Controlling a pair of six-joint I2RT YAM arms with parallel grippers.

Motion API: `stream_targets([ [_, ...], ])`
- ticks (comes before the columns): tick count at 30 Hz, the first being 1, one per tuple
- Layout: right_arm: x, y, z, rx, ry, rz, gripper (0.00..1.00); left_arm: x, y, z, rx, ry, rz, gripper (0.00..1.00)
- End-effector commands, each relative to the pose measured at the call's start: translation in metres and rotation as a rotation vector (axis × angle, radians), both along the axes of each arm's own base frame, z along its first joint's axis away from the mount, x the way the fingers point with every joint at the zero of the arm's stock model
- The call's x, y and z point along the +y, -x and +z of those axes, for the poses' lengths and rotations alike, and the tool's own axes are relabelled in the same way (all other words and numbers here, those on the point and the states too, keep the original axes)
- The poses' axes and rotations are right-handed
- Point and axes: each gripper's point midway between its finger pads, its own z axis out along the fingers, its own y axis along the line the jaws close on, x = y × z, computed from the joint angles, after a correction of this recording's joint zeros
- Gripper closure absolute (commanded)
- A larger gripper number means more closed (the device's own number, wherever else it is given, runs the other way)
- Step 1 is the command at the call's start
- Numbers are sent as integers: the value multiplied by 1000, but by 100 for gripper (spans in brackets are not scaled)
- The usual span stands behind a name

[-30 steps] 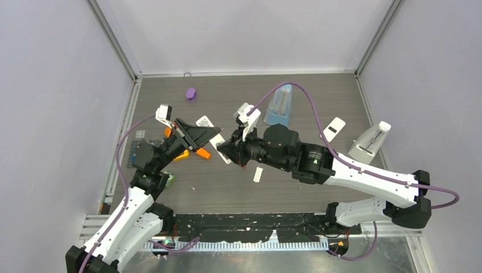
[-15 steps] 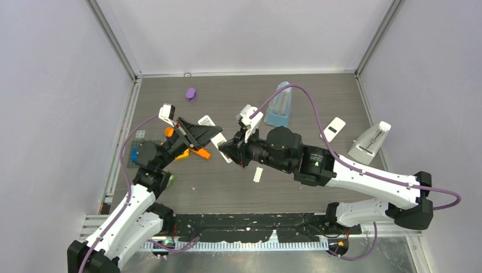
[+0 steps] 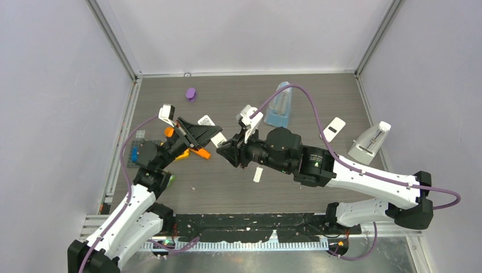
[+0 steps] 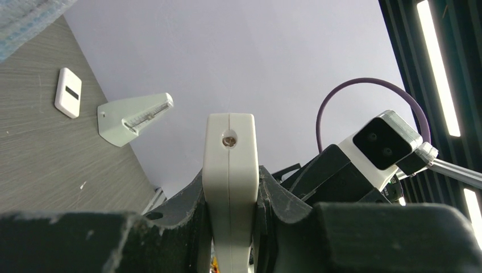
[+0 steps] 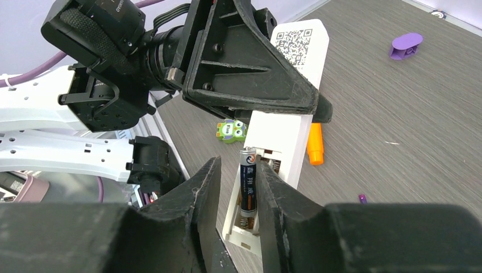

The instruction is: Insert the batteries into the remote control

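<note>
l gripper [image 3: 211, 138] clamped tight on white remote [image 5: 287, 136], held clear of table [image 3: 318, 182]. grip is at mid-body, qr end behind the fingers, open batt bay end sticking out toward r gripper [image 5: 237, 165].
r gripper: jaws narrowly parted, nothing pinched. gap is wider than the cell, white casing shows on one side.
dark battery [image 5: 247, 182] lies in the bay, directly ahead of r fingertips and seen through the gap. long axis runs along remote's length, roughly crosswise to r fingers; lower end toward spring at the remote's end, upper end toward the l gripper. contact w/ the r finger: cannot tell.
r arm is the nearer one; l arm only holds.
judgement: cell looks seated or nearly so. slot beside it appears empty; next move probably fetching another cell.
</note>
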Motion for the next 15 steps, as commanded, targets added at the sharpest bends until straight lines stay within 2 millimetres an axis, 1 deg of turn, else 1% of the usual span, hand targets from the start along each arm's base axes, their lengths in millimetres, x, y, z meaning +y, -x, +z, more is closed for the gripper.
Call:
stream_targets([
  [1,-6,-12,12,-11,-6,-71,64,4,12,25,-88,62,-18,100],
  [8,-8,-15,21,-4,-28,-99,63,4,11,20,-81,51,-15,100],
  [11,-10,-15,28,7,-46,-109,57,4,10,18,-80,44,-9,100],
  [13,-13,-13,36,19,-67,-111,51,4,10,18,-85,39,-6,100],
  [14,-14,-13,39,32,-79,-114,42,4,9,17,-85,36,-3,100],
  [15,-17,-12,43,37,-93,-115,38,4,9,17,-92,35,0,100],
])
